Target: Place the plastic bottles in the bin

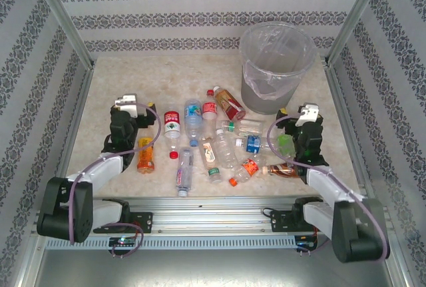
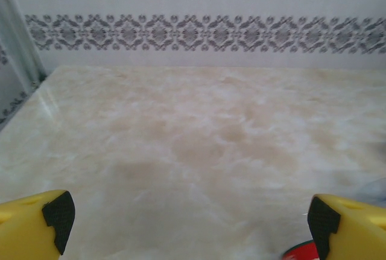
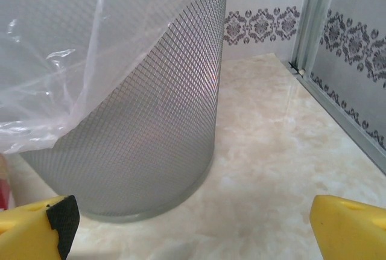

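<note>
Both spread wide and empty, my left gripper and right gripper hover; I'd pinch one of the plastic bottles mid-body, then clear the bin upper right.

My left arm and right arm share one build: black joint housings, white link covers. A pale violet cable loops along each arm. My left gripper and right gripper carry yellow fingers at 7 and 5 o'clock of each wrist view, with black pads on the inner faces of all but the right gripper's right finger.
</note>
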Available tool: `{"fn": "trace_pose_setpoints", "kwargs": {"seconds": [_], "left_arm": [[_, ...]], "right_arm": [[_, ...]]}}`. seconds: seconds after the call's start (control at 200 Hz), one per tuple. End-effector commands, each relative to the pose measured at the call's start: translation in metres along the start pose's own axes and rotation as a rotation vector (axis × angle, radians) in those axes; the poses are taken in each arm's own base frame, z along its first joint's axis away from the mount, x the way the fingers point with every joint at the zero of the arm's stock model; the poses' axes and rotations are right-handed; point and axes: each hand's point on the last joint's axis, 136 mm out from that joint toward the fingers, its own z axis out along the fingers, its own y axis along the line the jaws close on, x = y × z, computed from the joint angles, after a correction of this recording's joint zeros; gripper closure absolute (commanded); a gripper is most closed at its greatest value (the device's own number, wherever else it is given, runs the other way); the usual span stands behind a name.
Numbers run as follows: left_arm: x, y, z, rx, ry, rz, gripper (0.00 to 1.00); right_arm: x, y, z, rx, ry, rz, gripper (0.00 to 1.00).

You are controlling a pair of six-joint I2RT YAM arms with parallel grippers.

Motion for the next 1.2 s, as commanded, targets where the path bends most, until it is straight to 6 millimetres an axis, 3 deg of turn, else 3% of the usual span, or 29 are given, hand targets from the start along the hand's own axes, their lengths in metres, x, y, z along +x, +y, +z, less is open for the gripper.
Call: {"fn": "trace_pose_setpoints", "kwargs": {"seconds": [0.0, 0.285, 0.44, 0.6, 0.744, 0.819, 0.884, 1.199], "left_arm": [[-0.002, -0.035, -0.006, 0.09, 0.128, -0.066, 0.0], [-0.043, -0.151, -0.041, 0.434, 0.239, -0.033, 0.0], [-0.062, -0.201, -0.063, 0.63, 0.294, -0.064, 0.0], [-0.063, -0.243, -0.084, 0.859, 0.402, -0.063, 0.0], [-0.06, -0.27, -0.101, 1.028, 0.461, -0.006, 0.0], [-0.06, -0.283, -0.107, 1.098, 0.469, 0.001, 0.0], [-0.059, -0.292, -0.113, 1.133, 0.474, 0.02, 0.0], [-0.031, -0.304, -0.134, 1.194, 0.512, 0.12, 0.0]], "right_arm": [[0.011, -0.012, -0.018, 0.084, 0.061, 0.05, 0.02], [0.006, -0.023, -0.05, 0.16, 0.174, 0.22, 0.02], [0.014, -0.03, -0.054, 0.234, 0.292, 0.224, 0.02], [0.022, -0.047, -0.062, 0.346, 0.393, 0.191, 0.02], [0.026, -0.059, -0.071, 0.398, 0.477, 0.213, 0.02], [0.031, -0.062, -0.072, 0.398, 0.532, 0.236, 0.13], [0.037, -0.063, -0.069, 0.378, 0.587, 0.255, 0.16], [0.063, -0.055, -0.053, 0.301, 0.8, 0.318, 0.15]]}}
